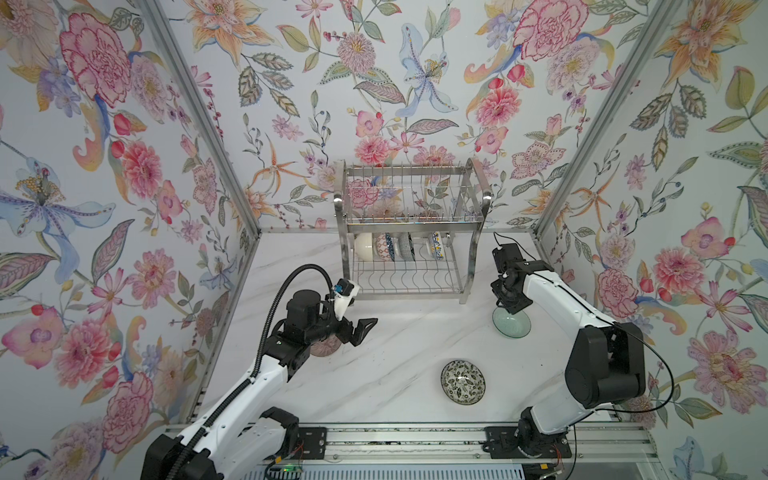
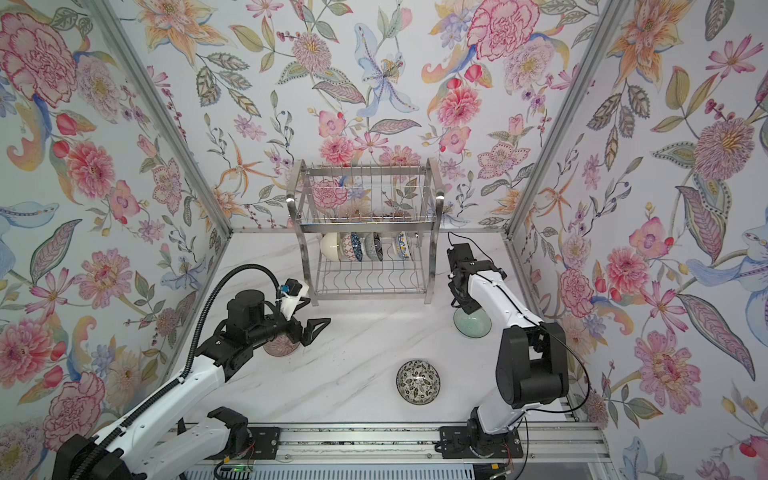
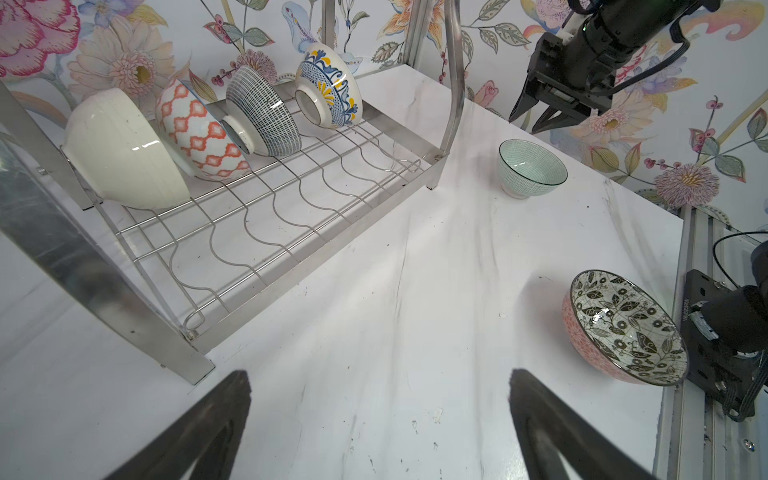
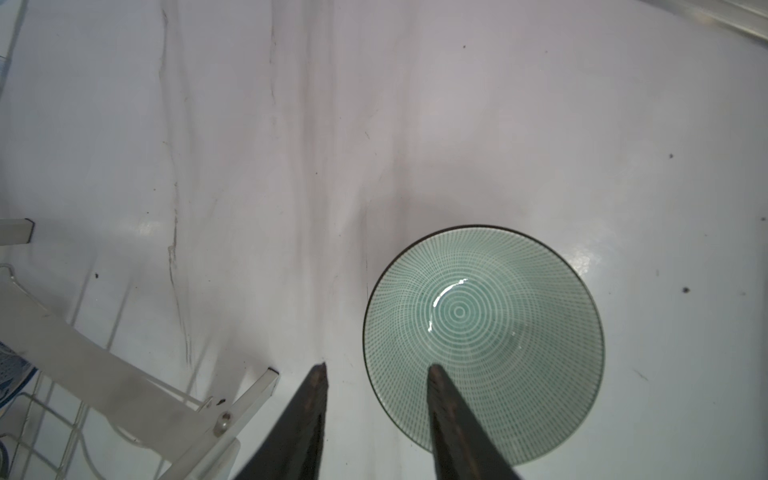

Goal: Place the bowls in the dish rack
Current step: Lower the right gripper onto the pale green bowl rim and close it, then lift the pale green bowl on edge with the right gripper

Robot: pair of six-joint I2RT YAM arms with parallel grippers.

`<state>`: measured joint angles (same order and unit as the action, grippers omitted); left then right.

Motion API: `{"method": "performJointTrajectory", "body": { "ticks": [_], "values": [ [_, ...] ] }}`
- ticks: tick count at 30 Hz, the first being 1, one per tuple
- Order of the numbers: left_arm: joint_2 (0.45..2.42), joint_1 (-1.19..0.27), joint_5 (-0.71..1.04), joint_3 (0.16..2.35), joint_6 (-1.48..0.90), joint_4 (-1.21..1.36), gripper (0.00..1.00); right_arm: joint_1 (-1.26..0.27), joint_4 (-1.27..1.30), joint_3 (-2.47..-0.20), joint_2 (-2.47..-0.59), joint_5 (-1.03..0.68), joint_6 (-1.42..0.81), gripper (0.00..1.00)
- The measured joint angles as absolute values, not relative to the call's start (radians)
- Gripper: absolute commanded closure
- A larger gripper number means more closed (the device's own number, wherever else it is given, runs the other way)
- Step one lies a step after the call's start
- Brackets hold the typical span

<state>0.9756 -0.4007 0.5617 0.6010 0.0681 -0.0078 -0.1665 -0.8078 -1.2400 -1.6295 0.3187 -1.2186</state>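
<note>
The steel dish rack [image 1: 473, 249] [image 2: 432, 253] [image 3: 83, 266] stands at the back. On its lower shelf several bowls lean on edge: cream [image 3: 124, 153], orange lattice [image 3: 199, 129], blue grid [image 3: 262, 112], blue-white with yellow [image 3: 328, 87]. A pale green bowl [image 1: 515, 328] [image 4: 484, 332] stands upright right of the rack. My right gripper [image 4: 377, 368] [image 1: 509, 307] is open over its rim, both fingers still above the bowl, neither touching. The black-white leafy bowl [image 1: 462, 381] [image 3: 623, 328] sits near the front. My left gripper [image 1: 365, 332] [image 3: 378, 378] is wide open and holds nothing. Below it lies a mauve ribbed bowl [image 1: 328, 348], partly hidden.
The rack's front right foot [image 4: 272, 376] is close beside one of my right gripper's fingers. An aluminium rail [image 1: 415, 440] carrying both arm bases runs along the table's front edge. Flowered walls with metal corner posts [image 1: 208, 124] close in the left, back and right.
</note>
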Motion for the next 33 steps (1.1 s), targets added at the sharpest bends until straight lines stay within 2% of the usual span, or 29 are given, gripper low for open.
{"method": "performJointTrajectory", "body": {
  "ticks": [13,21,24,32,33],
  "values": [
    [0.976,-0.413,0.542,0.601,0.086,-0.027,0.01,-0.134,-0.788,-1.235,-1.724,0.237,-1.231,0.5],
    [0.976,-0.413,0.542,0.601,0.09,-0.034,0.01,-0.117,-0.772,-1.238,-1.784,0.218,-1.231,0.53],
    [0.976,-0.413,0.541,0.601,0.09,-0.034,0.01,-0.117,-0.77,-1.239,-1.808,0.212,-1.235,0.59],
    [0.975,-0.417,0.537,0.601,0.094,-0.038,0.01,-0.117,-0.767,-1.262,-1.826,0.204,-1.243,0.84],
    [0.975,-0.418,0.536,0.601,0.094,-0.04,0.01,-0.117,-0.767,-1.264,-1.826,0.205,-1.243,0.84]
  ]
}}
